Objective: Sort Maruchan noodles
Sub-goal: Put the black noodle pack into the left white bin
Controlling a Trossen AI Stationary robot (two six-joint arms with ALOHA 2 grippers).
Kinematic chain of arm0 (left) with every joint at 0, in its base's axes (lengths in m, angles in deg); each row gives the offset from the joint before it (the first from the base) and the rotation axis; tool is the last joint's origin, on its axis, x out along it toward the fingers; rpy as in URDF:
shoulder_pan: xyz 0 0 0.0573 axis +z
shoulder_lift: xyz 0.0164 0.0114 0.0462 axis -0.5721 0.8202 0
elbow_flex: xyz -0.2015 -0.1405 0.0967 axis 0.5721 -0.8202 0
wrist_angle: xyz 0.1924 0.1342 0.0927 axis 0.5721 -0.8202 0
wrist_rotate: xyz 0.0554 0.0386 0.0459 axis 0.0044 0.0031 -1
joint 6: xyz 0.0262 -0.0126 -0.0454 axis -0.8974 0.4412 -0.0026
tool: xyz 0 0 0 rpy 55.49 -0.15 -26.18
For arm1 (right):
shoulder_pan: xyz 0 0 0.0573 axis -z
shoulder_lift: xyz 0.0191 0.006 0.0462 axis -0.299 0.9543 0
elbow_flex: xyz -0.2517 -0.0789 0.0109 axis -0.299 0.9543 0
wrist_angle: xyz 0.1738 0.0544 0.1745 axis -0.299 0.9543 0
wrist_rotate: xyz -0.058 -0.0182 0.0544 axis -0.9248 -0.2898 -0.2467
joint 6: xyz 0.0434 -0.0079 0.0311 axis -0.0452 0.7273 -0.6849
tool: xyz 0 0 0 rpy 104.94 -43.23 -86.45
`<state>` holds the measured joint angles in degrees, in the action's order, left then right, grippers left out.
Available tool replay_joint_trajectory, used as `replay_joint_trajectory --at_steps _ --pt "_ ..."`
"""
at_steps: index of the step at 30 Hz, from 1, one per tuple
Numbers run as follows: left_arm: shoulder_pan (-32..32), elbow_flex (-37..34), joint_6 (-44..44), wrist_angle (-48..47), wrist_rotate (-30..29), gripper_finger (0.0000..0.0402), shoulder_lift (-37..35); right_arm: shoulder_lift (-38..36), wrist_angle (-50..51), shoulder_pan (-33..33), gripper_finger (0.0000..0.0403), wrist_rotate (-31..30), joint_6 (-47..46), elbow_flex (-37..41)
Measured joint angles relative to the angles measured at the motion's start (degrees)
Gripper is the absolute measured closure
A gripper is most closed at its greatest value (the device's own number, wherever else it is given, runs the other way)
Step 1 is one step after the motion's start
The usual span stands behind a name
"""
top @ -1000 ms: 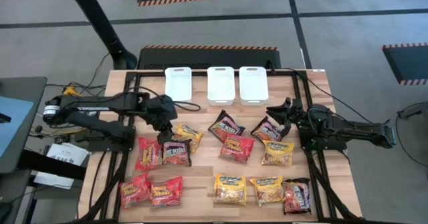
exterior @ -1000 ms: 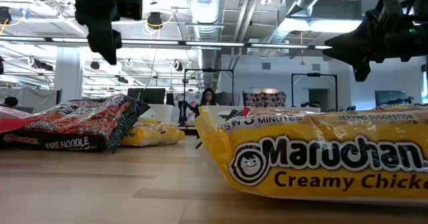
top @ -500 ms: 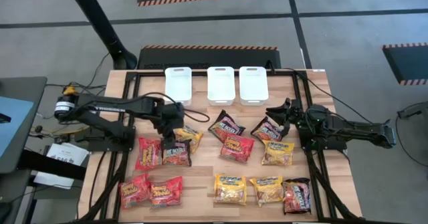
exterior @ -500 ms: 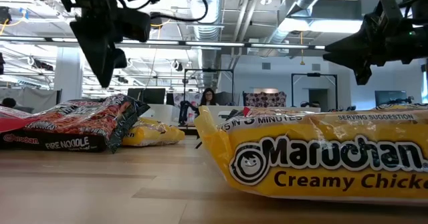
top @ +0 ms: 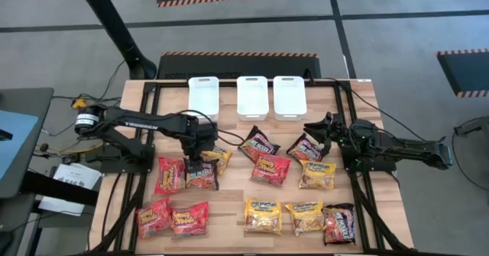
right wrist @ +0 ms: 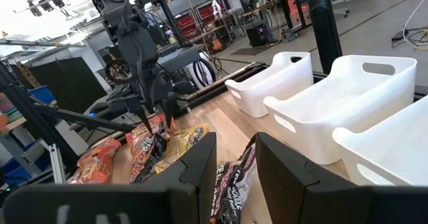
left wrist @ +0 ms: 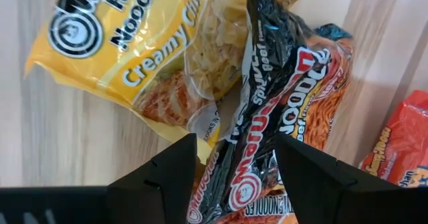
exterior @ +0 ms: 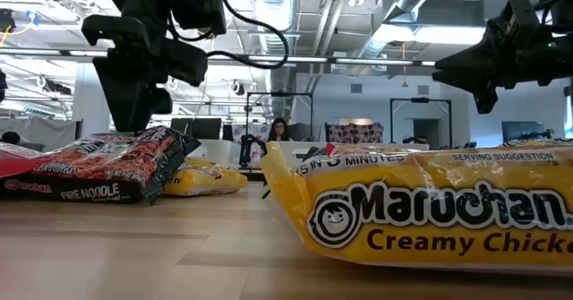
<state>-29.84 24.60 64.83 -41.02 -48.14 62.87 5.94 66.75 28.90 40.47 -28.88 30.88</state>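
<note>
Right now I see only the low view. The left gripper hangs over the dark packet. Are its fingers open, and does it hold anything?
Observer: Open, nothing held. The left wrist view shows the left gripper with one finger on each side of the dark packet's raised edge.
Operator: What lies beside that packet?
Observer: A yellow packet, touching it.
Operator: Are the bins free?
Observer: In the high view, all three white bins are empty.
</note>
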Motion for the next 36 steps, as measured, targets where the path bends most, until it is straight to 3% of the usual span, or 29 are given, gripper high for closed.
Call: replay_joint_trajectory --at_steps 21,26,36 --pt "0.0 -3.3 0.5 3.0 1.7 0.0217 0.2 0.0 0.6 0.0 0.0271 0.0 0.0 0.0" --pt "0.0 -3.3 0.5 3.6 1.7 0.0262 0.2 0.0 0.6 0.0 0.0271 0.0 0.0 0.0" --pt "0.0 -3.3 -1.1 3.6 1.8 0.0389 0.2 0.0 0.7 0.0 0.0271 0.0 0.0 0.0"
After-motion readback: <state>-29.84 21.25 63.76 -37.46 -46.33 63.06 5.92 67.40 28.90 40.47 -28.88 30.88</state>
